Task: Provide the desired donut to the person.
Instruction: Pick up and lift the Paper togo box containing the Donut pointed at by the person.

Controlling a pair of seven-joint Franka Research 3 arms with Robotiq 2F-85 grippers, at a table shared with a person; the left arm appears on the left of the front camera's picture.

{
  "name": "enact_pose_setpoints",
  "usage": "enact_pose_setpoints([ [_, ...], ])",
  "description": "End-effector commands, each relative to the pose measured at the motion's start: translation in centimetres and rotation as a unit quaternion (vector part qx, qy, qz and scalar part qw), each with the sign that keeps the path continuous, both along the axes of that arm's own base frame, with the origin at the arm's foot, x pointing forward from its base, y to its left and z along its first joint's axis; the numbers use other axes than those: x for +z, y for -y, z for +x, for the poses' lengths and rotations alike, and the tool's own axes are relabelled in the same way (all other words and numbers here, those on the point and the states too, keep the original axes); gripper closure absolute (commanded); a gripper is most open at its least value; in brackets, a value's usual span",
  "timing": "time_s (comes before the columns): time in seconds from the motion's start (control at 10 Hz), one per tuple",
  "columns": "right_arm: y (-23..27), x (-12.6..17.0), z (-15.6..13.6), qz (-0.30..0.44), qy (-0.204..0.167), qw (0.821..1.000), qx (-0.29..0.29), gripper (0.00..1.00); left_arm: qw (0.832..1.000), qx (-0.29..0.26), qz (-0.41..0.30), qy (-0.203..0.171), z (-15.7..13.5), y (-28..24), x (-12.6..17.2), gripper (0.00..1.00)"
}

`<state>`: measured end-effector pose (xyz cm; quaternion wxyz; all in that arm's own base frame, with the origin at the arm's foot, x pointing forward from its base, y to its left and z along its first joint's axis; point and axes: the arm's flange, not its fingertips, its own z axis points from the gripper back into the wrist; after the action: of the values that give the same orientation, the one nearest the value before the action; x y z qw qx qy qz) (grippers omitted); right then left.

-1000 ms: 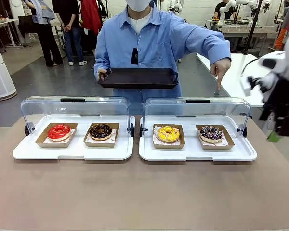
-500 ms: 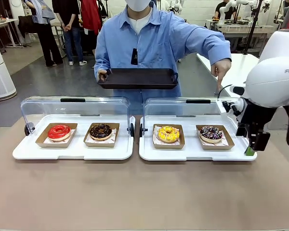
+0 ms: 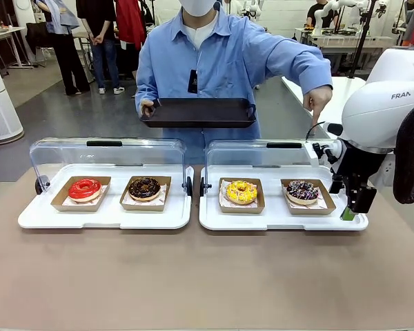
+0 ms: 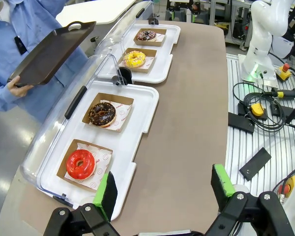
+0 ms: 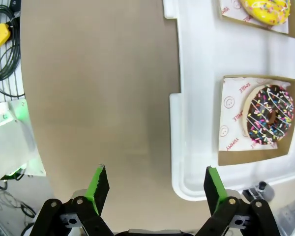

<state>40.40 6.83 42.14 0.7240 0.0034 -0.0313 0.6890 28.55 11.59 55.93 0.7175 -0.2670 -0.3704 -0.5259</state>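
- Right pincer (image 3: 350, 207), wide open and empty, hovers by the counter's right edge, beside the sprinkled chocolate ring donut (image 3: 302, 190) the person's hand (image 3: 318, 101) points toward.
- Grasp and handover not yet done.

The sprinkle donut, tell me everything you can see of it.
The sprinkle donut is a chocolate-glazed ring with white drizzle and coloured sprinkles. It lies flat on printed paper in a brown card box, rightmost of four, on the right white tray, whose clear lid stands open. Nothing grips it; the right claw hovers open at the tray's corner.
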Motion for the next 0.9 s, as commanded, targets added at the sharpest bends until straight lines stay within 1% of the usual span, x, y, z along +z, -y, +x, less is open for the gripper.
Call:
enact_pose_setpoints([
  [0.0,0.1,-0.1,-0.3,-0.007,0.001,1.0,-0.002,0.0,1.0,-0.004,-0.006,0.006,0.0,-0.1,0.1,0.0],
  [0.4,0.0,0.0,0.0,-0.001,0.0,1.0,0.0,0.0,1.0,-0.004,-0.006,0.006,0.0,-0.1,0.1,0.0],
  [0.5,-0.1,-1.2,0.6,-0.004,-0.015,1.0,0.008,0.0,1.0,-0.004,-0.006,0.006,0.0,-0.1,0.1,0.0],
  [0.8,-0.1,-2.8,1.8,0.0,-0.014,1.0,0.019,0.0,1.0,-0.004,-0.006,0.006,0.0,-0.1,0.1,0.0],
])
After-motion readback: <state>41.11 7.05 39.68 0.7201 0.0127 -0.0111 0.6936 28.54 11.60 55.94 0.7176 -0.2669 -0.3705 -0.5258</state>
